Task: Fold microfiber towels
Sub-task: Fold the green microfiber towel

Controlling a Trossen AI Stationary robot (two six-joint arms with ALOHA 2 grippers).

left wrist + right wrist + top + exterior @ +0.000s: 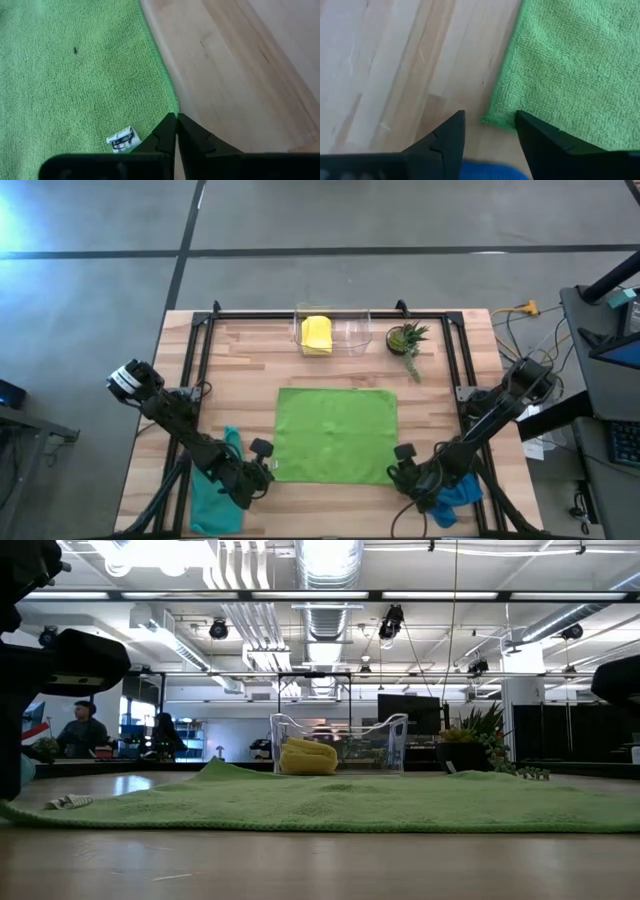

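One yellow towel (317, 334) lies folded in the clear bin (350, 332); the green towel (335, 434) lies flat below it, not yet folded. At its near corners, the left gripper (262, 470) has its jaws together and the right gripper (403, 465) has them apart. Teal towel (215, 495) and blue towel (460, 495) wait beside the green one

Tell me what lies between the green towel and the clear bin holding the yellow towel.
Bare table only, in the high view, between green towel and bin.

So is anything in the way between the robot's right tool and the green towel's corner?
Nothing visible. The right tool is open, and the green towel has its corner lying right between the fingers on bare table. The left tool is shut at the towel's other near corner.
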